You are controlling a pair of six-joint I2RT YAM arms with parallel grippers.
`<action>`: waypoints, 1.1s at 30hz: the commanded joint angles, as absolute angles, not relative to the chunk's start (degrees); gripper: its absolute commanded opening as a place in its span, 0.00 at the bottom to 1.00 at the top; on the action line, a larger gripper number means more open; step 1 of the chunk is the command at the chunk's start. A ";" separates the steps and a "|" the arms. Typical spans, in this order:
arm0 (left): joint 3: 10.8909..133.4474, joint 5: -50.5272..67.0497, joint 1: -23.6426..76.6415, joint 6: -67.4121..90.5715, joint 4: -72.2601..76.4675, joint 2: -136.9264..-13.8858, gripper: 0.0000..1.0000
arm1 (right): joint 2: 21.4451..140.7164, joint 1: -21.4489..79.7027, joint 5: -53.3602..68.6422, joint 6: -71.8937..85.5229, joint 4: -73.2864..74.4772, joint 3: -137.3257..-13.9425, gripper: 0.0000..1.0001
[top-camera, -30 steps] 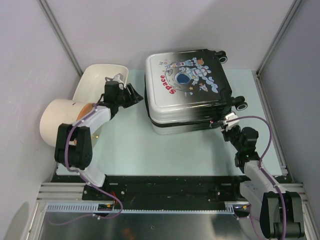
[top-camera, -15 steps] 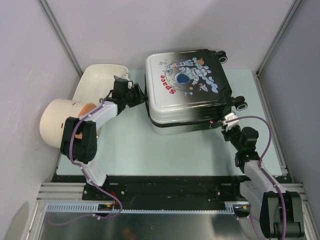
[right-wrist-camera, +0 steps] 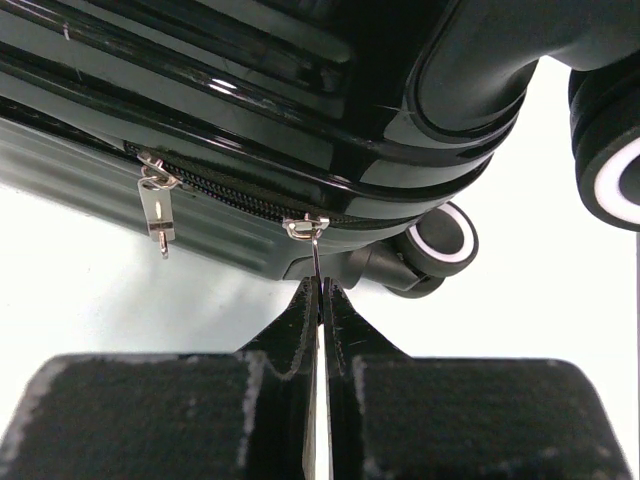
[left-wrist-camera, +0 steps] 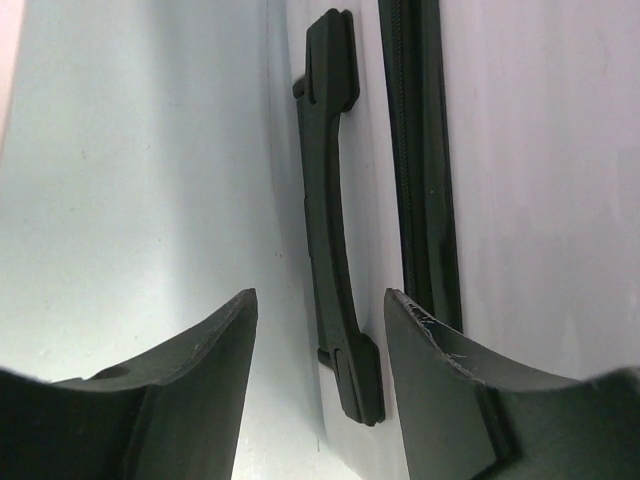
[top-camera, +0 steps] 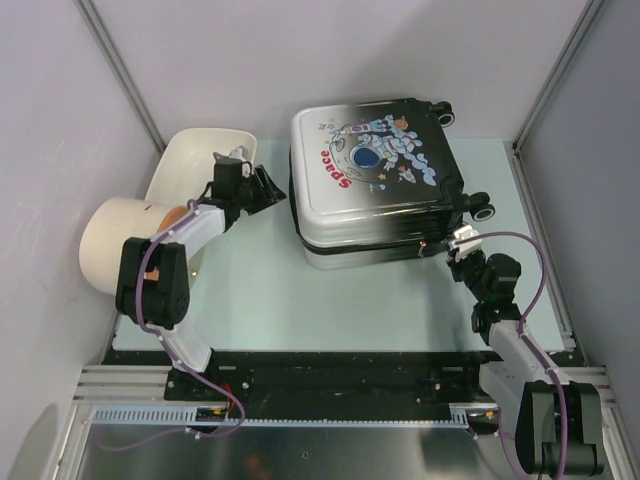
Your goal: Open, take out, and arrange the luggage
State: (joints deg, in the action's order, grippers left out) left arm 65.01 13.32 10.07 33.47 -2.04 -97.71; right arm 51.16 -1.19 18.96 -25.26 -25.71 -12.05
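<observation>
The luggage (top-camera: 375, 175), a white-to-black hard-shell case with an astronaut "Space" print, lies flat and zipped at the table's centre. My left gripper (top-camera: 272, 190) is open at its left side. In the left wrist view the black side handle (left-wrist-camera: 330, 200) runs up between my spread fingers (left-wrist-camera: 200, 370), and nothing is gripped. My right gripper (top-camera: 456, 244) is at the case's near right corner. In the right wrist view it (right-wrist-camera: 321, 287) is shut on a thin metal zipper pull (right-wrist-camera: 315, 250) hanging from the zip. A second zipper pull (right-wrist-camera: 157, 210) hangs free to the left.
A cream plastic tub (top-camera: 200, 160) and a cream cylinder with an orange end (top-camera: 115, 245) stand at the left, close behind my left arm. The case's black wheels (top-camera: 484, 210) stick out at the right. Grey walls close in on three sides.
My left gripper reached in against the case's left side, then drew back a little. The right gripper has held its place on the zipper pull.
</observation>
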 commanded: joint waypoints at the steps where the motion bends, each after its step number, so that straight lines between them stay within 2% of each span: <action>1: 67.58 13.54 11.34 32.00 -0.53 -101.15 0.59 | 51.24 -2.46 17.67 -26.19 -29.27 -14.24 0.00; 10: 73.47 13.10 15.73 31.02 -1.05 -108.54 0.58 | 52.29 -3.34 17.58 -26.89 -31.46 -14.06 0.00; 11: 74.00 13.10 15.91 31.11 -1.14 -109.07 0.56 | 52.56 -3.69 17.67 -26.98 -31.90 -13.89 0.00; 13: 74.35 12.48 16.00 31.03 -1.49 -110.47 0.50 | 52.91 -5.17 18.63 -27.51 -33.13 -13.89 0.00; 15: 75.84 12.39 15.91 29.98 -2.81 -111.70 0.34 | 53.79 -6.58 19.59 -28.38 -33.92 -13.89 0.00; 22: 83.84 10.02 15.12 22.07 -8.08 -116.45 0.02 | 58.26 -15.19 28.98 -31.82 -39.19 -14.85 0.00; 26: 88.58 9.67 14.33 19.52 -10.19 -119.26 0.00 | 63.71 -21.16 35.05 -33.22 -43.06 -17.48 0.00; 33: 98.78 14.41 13.54 13.63 -13.27 -126.02 0.00 | 78.03 -24.17 41.04 -31.91 -55.51 -24.69 0.00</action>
State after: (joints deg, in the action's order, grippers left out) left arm 92.25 13.69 14.83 23.07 -19.09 -120.62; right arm 72.84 -20.95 42.81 -30.70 -40.38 -19.40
